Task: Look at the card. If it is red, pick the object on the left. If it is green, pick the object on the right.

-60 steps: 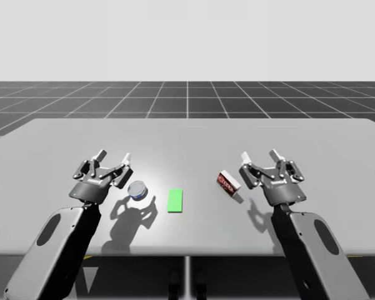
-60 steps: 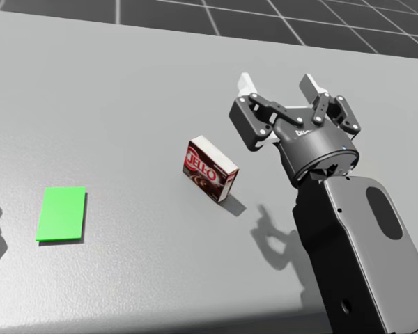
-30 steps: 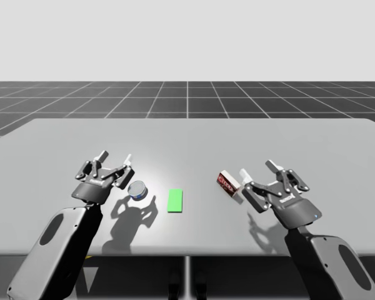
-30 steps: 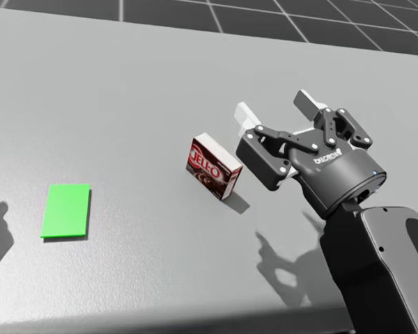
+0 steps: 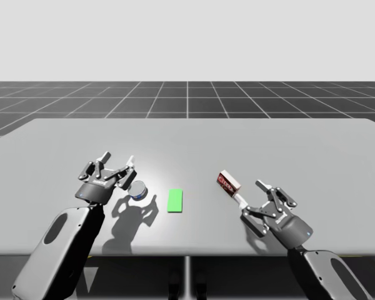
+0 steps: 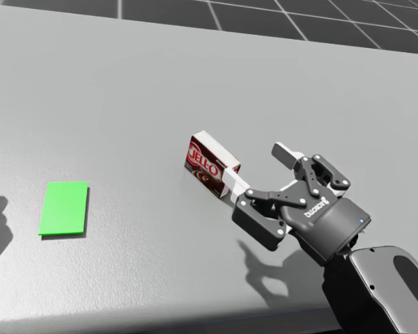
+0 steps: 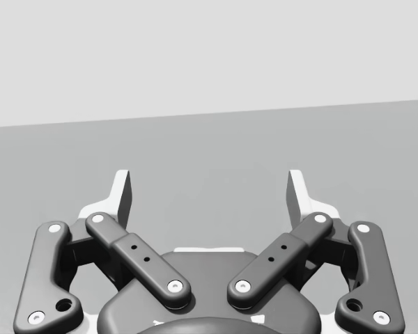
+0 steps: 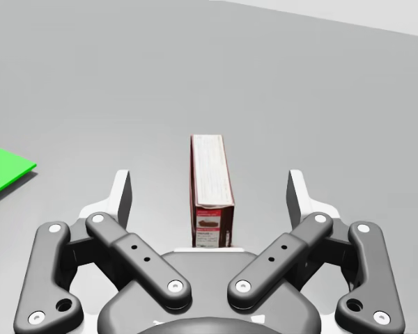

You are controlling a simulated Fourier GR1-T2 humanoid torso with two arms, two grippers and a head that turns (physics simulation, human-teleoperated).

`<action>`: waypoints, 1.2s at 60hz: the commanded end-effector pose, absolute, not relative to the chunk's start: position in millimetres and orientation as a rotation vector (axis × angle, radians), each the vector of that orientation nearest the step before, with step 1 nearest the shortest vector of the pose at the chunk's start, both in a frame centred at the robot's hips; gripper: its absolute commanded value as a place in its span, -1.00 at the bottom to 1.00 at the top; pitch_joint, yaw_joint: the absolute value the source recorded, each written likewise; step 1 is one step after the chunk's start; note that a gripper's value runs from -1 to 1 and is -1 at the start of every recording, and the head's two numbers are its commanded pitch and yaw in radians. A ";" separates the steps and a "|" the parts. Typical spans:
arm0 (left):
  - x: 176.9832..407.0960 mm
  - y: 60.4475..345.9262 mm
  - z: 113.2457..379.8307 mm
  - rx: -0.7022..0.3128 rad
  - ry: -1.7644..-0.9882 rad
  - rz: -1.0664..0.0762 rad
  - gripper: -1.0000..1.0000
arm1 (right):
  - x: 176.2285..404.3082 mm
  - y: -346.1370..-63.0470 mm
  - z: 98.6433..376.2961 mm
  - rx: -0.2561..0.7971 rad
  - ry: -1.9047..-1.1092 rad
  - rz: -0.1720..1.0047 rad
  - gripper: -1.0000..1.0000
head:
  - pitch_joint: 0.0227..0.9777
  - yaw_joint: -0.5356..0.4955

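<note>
Two arms, one on each side of the high view, both coming in over the near edge. One gripper each, two in all.

Right gripper (image 5: 250,192) sits nearest, low over the table (image 5: 187,137), pincer spread wide. One dark red box (image 5: 228,182) is just ahead of it. In the right wrist view the box lies between the two fingers (image 8: 122,195) with its near end reaching in between them and a gap showing on both sides, so nothing is gripped. In the head view one fingertip looks very close to the box's near end; contact cannot be told. The box rests on the table on a narrow side, with its length running away from the gripper.

One green card (image 5: 175,200) lies flat near the middle, well apart from the right gripper, and the box is to its right.

One small round can (image 5: 137,190), blue and silver, is left of the card, near it but not touching.

Left gripper (image 5: 117,159) is just beside the can on its left and a little beyond it, raised, pincer also spread open, holding nothing. The left wrist view has bare table between its fingers.

Count: one card, one box, one can, one table.

Beyond these things the grey tabletop runs on to its far edge, with a dark grid floor (image 5: 187,94) behind.
</note>
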State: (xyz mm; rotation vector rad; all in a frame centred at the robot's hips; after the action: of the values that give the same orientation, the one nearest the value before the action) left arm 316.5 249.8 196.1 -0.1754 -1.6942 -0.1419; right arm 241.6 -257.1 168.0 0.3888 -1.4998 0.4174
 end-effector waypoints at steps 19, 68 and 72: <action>316.7 248.2 194.7 -0.174 -1.694 -0.148 -1.00 | 263.2 -239.6 133.2 0.393 -1.400 0.445 -1.00 | 0.70 -0.47; 316.1 247.9 195.5 -0.177 -1.694 -0.148 -1.00 | 296.6 -217.2 117.6 0.302 -1.328 0.404 0.88 | 0.70 -0.46; 316.1 247.6 195.3 -0.178 -1.693 -0.149 -1.00 | 296.3 -218.1 117.3 0.283 -1.345 0.387 1.00 | 0.70 -0.47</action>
State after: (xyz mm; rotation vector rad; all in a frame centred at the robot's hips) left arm 316.0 247.8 195.6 -0.1771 -1.6940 -0.1486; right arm 296.5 -215.1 125.6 0.3321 -1.3475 0.4416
